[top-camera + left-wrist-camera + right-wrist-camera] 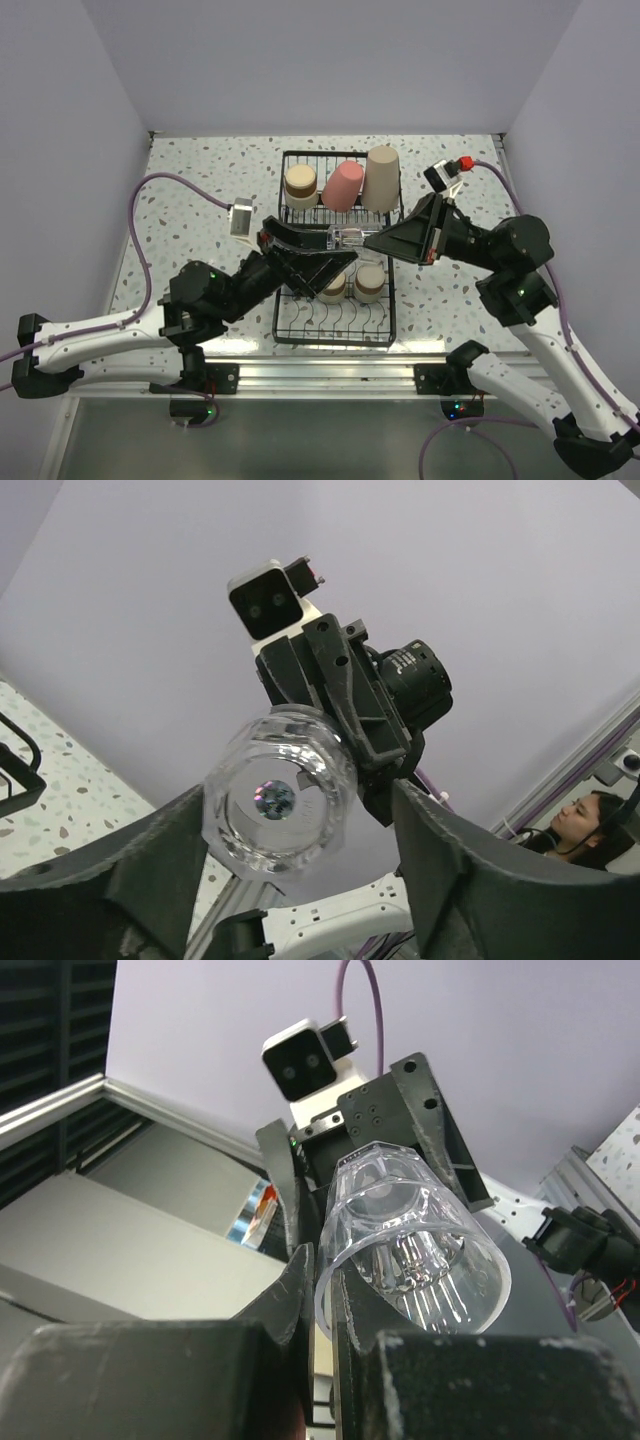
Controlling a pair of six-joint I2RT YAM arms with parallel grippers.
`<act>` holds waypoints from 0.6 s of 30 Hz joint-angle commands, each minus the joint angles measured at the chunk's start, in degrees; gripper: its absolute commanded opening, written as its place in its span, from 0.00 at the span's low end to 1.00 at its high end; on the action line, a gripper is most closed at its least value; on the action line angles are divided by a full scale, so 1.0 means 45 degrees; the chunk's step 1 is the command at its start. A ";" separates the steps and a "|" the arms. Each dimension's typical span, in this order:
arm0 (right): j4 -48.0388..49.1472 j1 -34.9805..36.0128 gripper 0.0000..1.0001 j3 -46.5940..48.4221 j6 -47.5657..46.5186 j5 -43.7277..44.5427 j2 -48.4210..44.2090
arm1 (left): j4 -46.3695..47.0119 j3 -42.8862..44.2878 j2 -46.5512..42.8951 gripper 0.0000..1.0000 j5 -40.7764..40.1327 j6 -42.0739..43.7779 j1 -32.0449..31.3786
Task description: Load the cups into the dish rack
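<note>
Pale lilac walls close round a speckled bench [200,190], with the black wire dish rack [285,330] directly under both end effectors. The right end effector [322,1288] is pressed almost together on the wall of the clear glass [410,1250], one finger inside the mouth and one outside, holding it on its side above the rack. The left end effector [300,795] stands spread, its fingers [150,880] flanking the base end of the glass with a gap showing on at least one side, so it does not look to be gripping.

Beyond the left end effector's tips, in the raised basket, stand a tan cup [300,183], a pink cup [343,185] and a tall beige cup [382,178]. Beneath the two end effectors, two more tan cups [352,284] sit among the tines.

The glass is probably light, rigid, smooth and slippery, and it would chip or crack if it dropped onto the wire. A rim pinch is secure only while the glass does not swing. For a handover, the left fingers would best close across the thick faceted base, square to it, before the right lets go.
</note>
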 commanded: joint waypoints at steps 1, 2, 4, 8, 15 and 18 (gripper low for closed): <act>-0.0663 -0.0067 0.00 -0.0031 -0.0815 0.0727 -0.0393 | 0.0554 0.0058 -0.0469 0.78 0.0217 -0.0210 -0.0120; -0.0782 -0.0067 0.00 -0.0031 -0.0856 0.0747 -0.0452 | 0.0593 0.0077 -0.0430 0.81 0.0256 -0.0210 -0.0120; -0.0900 -0.0087 0.00 -0.0070 -0.0895 0.0825 -0.0588 | 0.0594 0.0097 -0.0391 0.81 0.0295 -0.0229 -0.0120; -0.1115 -0.0087 0.00 -0.0071 -0.0993 0.1079 -0.0726 | 0.0594 0.0156 -0.0293 0.77 0.0471 -0.0229 -0.0120; -0.1232 -0.0067 0.00 -0.0090 -0.1071 0.1274 -0.0804 | 0.0574 0.0195 -0.0215 0.57 0.0530 -0.0327 -0.0120; -0.1252 -0.0067 0.00 -0.0168 -0.1110 0.1313 -0.0823 | 0.0419 0.0389 -0.0098 0.41 0.0588 -0.0327 -0.0120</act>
